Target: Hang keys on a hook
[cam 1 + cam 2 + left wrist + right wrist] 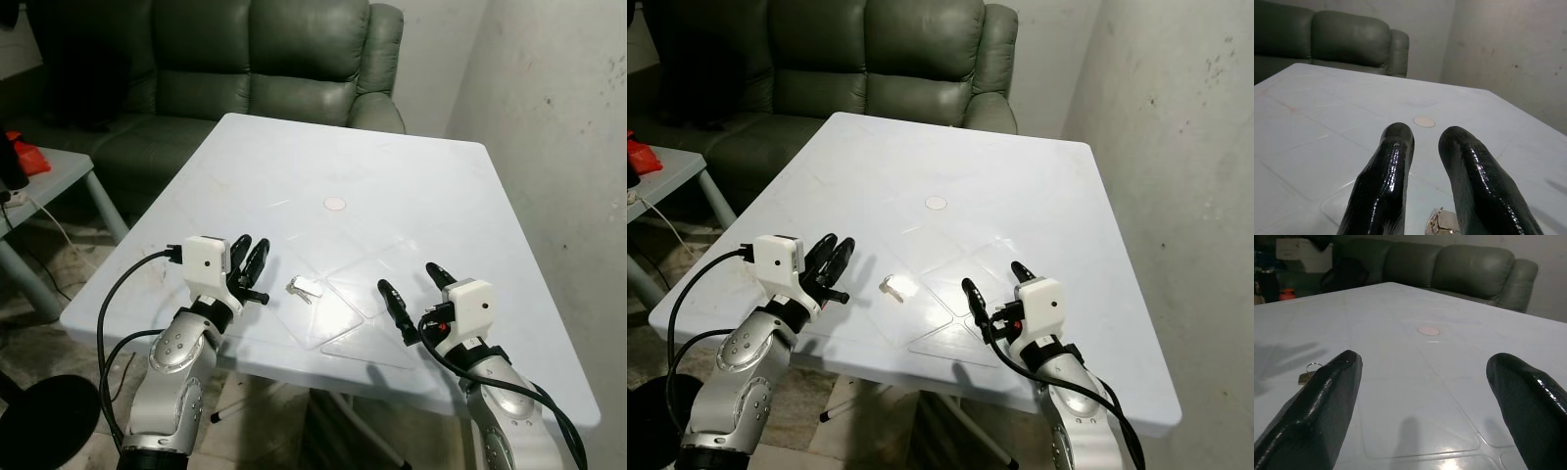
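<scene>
The keys (305, 287), a small silver ring with a pale tag, lie on the white plastic table (392, 176) near its front edge. The keys also appear in the left wrist view (1442, 223) and the right wrist view (1309, 373). My left gripper (251, 251) hovers just left of the keys, its fingers (1391, 166) a narrow gap apart and holding nothing. My right gripper (409, 278) is to the right of the keys, wide open and empty, fingers (1327, 396) pointing across the table.
A dark green sofa (245, 69) stands behind the table. A bare wall (558, 147) runs close along the right. A small grey side table (49, 176) with a red object and a cable stands at the left. A black round base (39, 431) is at the lower left.
</scene>
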Tool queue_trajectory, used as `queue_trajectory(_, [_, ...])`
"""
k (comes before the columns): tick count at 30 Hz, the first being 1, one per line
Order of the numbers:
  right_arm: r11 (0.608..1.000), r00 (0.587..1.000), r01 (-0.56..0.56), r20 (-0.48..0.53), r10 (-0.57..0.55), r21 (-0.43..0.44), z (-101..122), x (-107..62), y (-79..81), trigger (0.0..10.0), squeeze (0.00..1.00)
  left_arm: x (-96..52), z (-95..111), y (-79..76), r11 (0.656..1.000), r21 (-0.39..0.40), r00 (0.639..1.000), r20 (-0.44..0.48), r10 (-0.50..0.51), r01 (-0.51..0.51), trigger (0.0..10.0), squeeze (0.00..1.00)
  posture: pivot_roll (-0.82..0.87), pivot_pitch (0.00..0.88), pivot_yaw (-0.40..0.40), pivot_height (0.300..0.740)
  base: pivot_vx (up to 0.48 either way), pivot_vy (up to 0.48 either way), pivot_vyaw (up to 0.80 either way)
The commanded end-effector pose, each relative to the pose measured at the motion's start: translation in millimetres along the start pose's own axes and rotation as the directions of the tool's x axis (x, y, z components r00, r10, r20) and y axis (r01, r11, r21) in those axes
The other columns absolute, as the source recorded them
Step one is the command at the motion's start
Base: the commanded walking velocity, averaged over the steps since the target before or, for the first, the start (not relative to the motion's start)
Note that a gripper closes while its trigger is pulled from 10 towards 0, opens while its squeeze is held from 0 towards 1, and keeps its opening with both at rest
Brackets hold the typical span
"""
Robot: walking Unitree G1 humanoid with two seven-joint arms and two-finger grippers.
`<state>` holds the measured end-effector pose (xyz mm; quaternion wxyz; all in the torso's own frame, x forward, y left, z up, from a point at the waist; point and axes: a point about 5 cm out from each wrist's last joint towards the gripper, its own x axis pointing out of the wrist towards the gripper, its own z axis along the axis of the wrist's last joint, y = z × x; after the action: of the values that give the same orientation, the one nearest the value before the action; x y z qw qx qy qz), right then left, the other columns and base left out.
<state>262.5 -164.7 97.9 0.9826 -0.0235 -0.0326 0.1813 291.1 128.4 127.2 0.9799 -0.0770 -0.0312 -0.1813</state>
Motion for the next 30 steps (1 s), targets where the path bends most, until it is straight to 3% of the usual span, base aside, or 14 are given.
queue_trajectory(1, [1.000, 1.000, -0.012, 0.011, 0.012, -0.010, 2.9, 1.4, 2.0, 10.0, 0.00, -0.4, 3.4, 3.9, 1.000, 0.010, 1.000, 0.005, 0.013, -0.013, 10.0, 0.00, -0.04, 0.000, -0.021, 0.740, 0.000, 0.461, 0.00])
queue_trajectory(26, [0.999, 1.000, -0.022, -0.006, 0.022, -0.024, 1.4, -1.9, 1.3, 10.0, 0.00, -0.2, 2.6, 0.5, 1.000, 0.003, 1.000, 0.003, 0.012, -0.012, 10.0, 0.00, -0.04, 0.000, -0.025, 0.740, 0.000, 0.460, 0.00])
queue_trajectory(30, [0.999, 1.000, -0.027, -0.007, 0.027, -0.026, 1.3, -1.4, 2.2, 10.0, 0.00, -0.6, 2.5, 1.2, 1.000, 0.012, 1.000, 0.002, 0.017, -0.017, 10.0, 0.00, -0.04, 0.000, -0.027, 0.740, 0.000, 0.127, 0.00])
